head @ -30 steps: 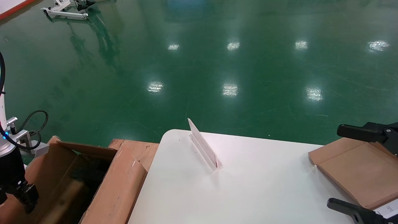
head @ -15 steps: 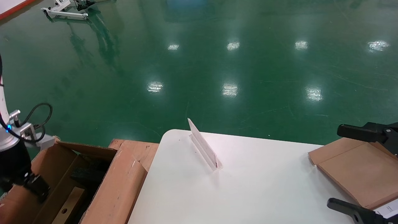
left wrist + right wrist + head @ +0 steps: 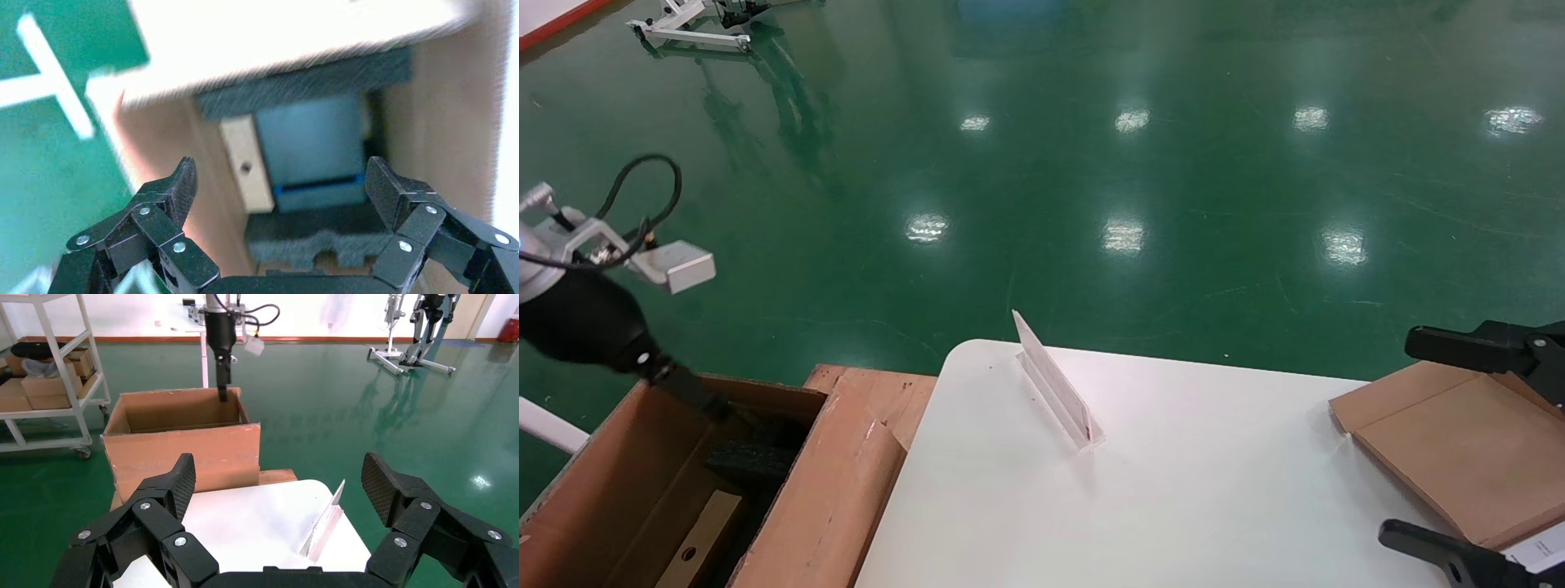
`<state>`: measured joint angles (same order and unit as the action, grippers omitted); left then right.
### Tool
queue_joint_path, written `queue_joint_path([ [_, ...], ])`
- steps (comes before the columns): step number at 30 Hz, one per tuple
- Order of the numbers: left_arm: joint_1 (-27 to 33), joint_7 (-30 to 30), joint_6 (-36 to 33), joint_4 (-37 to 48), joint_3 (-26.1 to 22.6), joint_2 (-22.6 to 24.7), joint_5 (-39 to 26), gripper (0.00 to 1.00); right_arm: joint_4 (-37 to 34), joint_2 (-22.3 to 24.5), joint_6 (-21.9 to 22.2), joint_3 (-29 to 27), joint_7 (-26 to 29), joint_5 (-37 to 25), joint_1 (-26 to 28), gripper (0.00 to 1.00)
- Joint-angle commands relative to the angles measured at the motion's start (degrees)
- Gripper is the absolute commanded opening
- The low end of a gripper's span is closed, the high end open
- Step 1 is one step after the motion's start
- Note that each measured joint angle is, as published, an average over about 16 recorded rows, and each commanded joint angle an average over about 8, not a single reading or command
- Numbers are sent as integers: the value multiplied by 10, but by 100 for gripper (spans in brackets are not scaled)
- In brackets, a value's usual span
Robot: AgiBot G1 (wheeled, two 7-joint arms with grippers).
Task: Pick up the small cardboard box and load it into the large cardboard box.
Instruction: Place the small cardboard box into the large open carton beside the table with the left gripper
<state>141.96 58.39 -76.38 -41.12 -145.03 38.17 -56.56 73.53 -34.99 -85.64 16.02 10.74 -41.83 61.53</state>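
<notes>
The small cardboard box (image 3: 692, 545), slim and brown with a round hole, lies inside the large cardboard box (image 3: 834, 482) to the left of the table, against its wall. In the left wrist view the small cardboard box (image 3: 246, 163) rests beside a blue item and black foam (image 3: 318, 242) on the carton's floor. My left gripper (image 3: 700, 400) hangs open and empty at the carton's mouth, well clear of the small box. My right gripper (image 3: 278, 478) is open at the table's right edge and holds nothing.
A clear acrylic sign stand (image 3: 1054, 384) sits near the far edge of the white table (image 3: 1173, 498). A flat brown package with a white label (image 3: 1459, 449) lies under my right gripper. Green floor surrounds the table; a shelf cart (image 3: 55, 373) stands beyond the carton.
My left arm has risen up and back out of the large carton, gripper open. The small box now lies inside. The right arm has not moved.
</notes>
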Motion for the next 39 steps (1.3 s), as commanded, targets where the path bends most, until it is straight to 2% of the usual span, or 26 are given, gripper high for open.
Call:
queue_joint_path([
  [1, 14, -22, -2, -6, 17, -11, 5, 100, 0, 0, 0, 0, 0, 0, 0, 100],
  [10, 48, -117, -35, -46, 77, -85, 81, 100, 0, 0, 0, 0, 0, 0, 0, 100],
  [15, 49, -146, -46, -59, 93, -110, 115, 100, 0, 0, 0, 0, 0, 0, 0, 100],
  [24, 27, -155, -46, -65, 130, -106, 110, 100, 0, 0, 0, 0, 0, 0, 0, 100],
  [39, -64, -188, -50, -92, 259, -94, 109, 100, 0, 0, 0, 0, 0, 0, 0, 100],
])
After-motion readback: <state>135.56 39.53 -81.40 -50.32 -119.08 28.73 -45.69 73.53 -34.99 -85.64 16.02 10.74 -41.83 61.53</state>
